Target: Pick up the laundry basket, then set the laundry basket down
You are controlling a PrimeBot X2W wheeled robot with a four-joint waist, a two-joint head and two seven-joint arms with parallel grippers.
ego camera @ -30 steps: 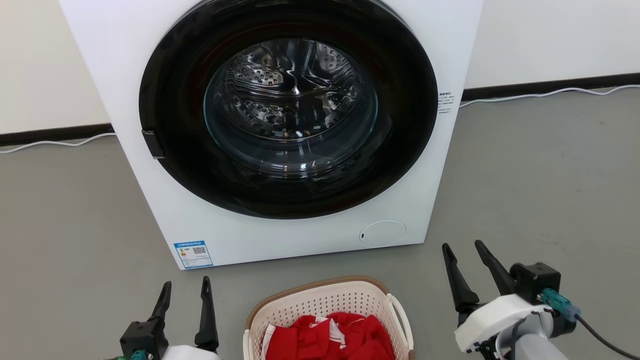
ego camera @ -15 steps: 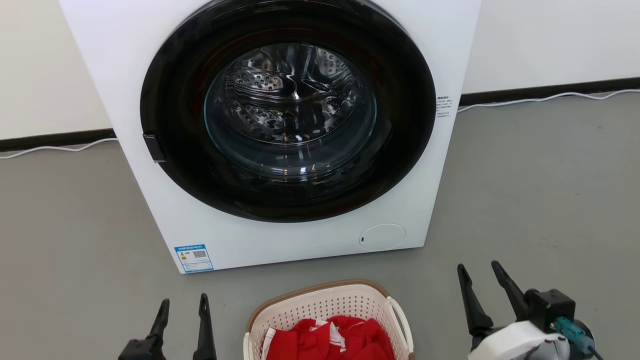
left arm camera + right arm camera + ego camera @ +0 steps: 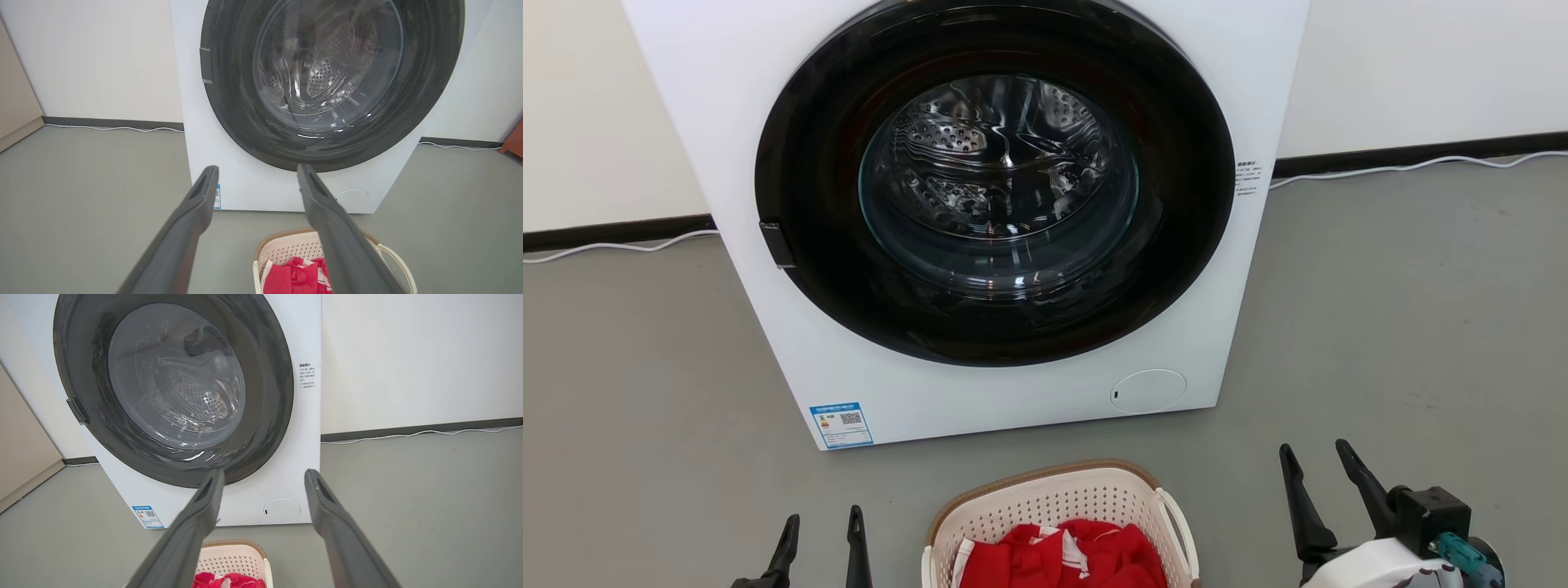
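The laundry basket point(image 3: 1054, 498), cream perforated plastic with a brown rim and a white side handle, sits on the grey floor at the bottom centre, holding red cloth point(image 3: 1066, 559). It also shows low in the left wrist view point(image 3: 294, 249) and in the right wrist view point(image 3: 233, 559). My left gripper point(image 3: 821, 523) stands open to the basket's left, apart from it, nothing between its fingers. My right gripper point(image 3: 1311, 453) stands open to the basket's right, also clear of it. In the wrist views the left gripper point(image 3: 257, 173) and right gripper point(image 3: 264, 477) each show two spread dark fingers.
A white front-loading washing machine point(image 3: 1013, 400) with a shut dark round door point(image 3: 996, 180) stands just beyond the basket. A white cable point(image 3: 1405, 166) runs along the dark baseboard. Grey floor point(image 3: 1405, 327) spreads on both sides of the machine.
Both grippers have sunk lower in the head view, towards its bottom edge, staying open. The whole picture has shifted slightly downward, so the camera moved a little. The basket rests as before.
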